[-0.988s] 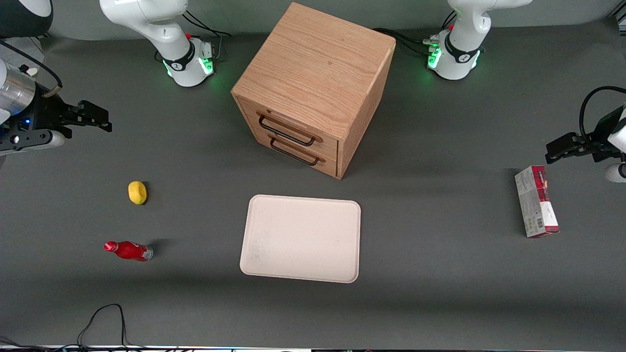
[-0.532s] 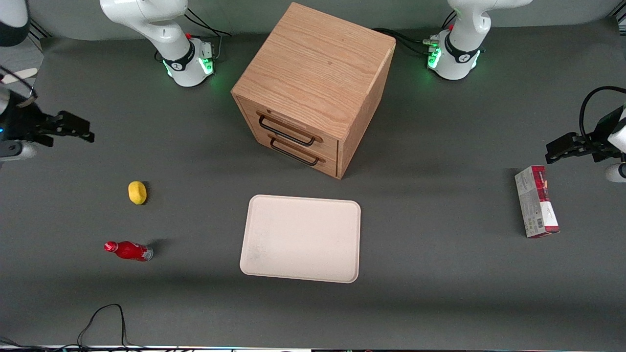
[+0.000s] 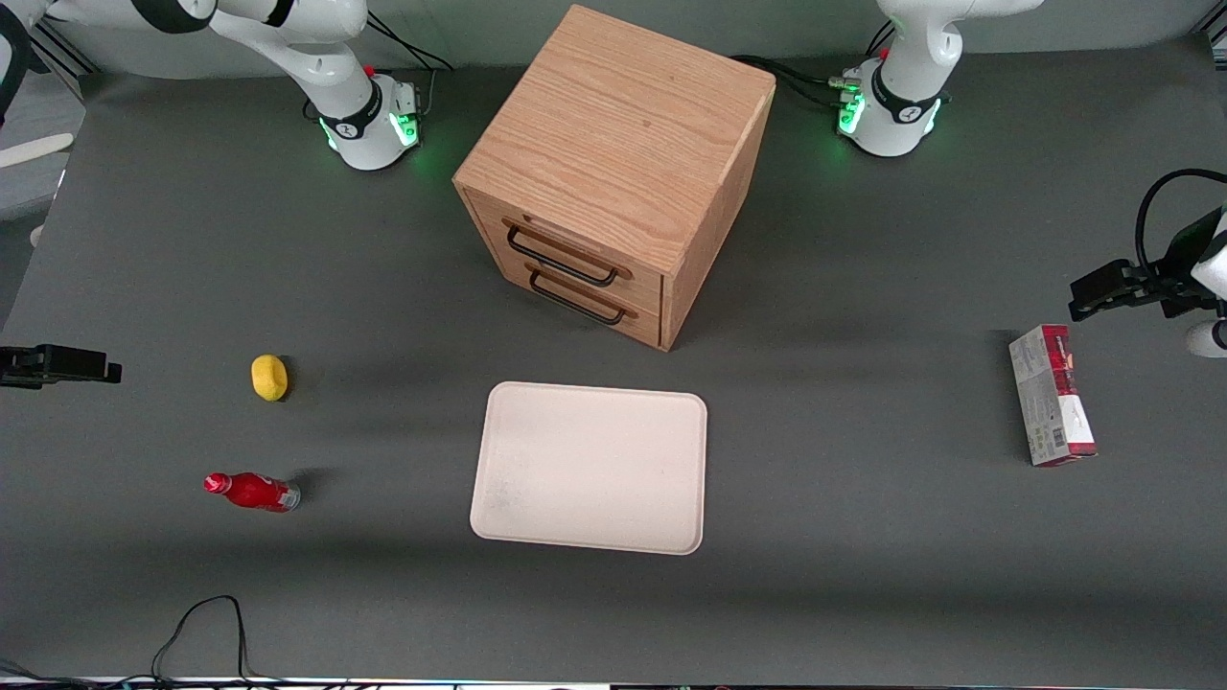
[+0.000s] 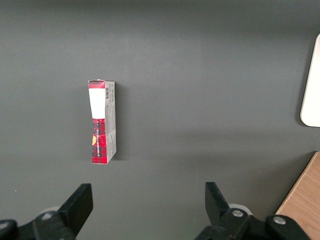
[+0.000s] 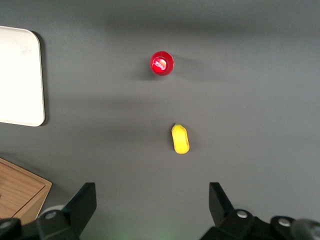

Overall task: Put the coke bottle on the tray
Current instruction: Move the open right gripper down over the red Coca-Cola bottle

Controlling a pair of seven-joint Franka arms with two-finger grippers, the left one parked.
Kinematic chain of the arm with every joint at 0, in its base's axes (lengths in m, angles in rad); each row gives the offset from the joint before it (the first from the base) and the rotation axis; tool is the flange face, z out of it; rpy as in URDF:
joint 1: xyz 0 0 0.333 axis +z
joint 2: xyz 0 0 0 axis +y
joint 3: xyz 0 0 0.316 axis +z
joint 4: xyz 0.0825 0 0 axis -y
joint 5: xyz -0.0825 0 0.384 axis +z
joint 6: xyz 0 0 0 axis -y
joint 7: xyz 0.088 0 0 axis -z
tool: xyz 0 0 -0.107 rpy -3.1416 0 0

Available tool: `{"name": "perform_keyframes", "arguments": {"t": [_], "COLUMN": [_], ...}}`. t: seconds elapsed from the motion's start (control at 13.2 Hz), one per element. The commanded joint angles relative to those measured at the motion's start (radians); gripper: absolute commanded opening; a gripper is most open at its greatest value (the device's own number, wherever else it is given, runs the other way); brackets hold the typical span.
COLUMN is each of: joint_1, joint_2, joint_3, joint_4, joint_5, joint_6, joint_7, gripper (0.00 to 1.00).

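The coke bottle (image 3: 252, 492), small and red with a red cap, stands on the grey table toward the working arm's end. The right wrist view shows it from above as a red disc (image 5: 162, 63). The cream-white tray (image 3: 590, 467) lies flat at mid-table in front of the drawer cabinet; one end of it shows in the right wrist view (image 5: 20, 75). My right gripper (image 3: 91, 369) hangs at the working arm's end, beside the lemon and farther from the front camera than the bottle. It (image 5: 152, 200) is open, empty and well above the table.
A yellow lemon (image 3: 269, 377) lies between gripper and bottle (image 5: 180, 138). The wooden drawer cabinet (image 3: 613, 172) stands mid-table. A red-and-white carton (image 3: 1051, 394) lies toward the parked arm's end. A black cable (image 3: 201, 623) loops near the table's front edge.
My right gripper has moved nearer to the front camera and toward the table's end, now level with the lemon. Bottle, tray and lemon have not moved.
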Motion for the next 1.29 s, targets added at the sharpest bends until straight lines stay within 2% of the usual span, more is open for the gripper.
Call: {"name": "perform_keyframes", "arguments": {"t": [0.0,1.22], "joint_1": [-0.005,-0.005], "joint_2": [0.01,0.007], "joint_3": [0.005,-0.003], "joint_4": [0.062,0.04], "joint_5": [0.014,0.003], "joint_6": [-0.041,-0.039], "joint_7": [-0.015,-0.047], "gripper": [1.0,1.0]}}
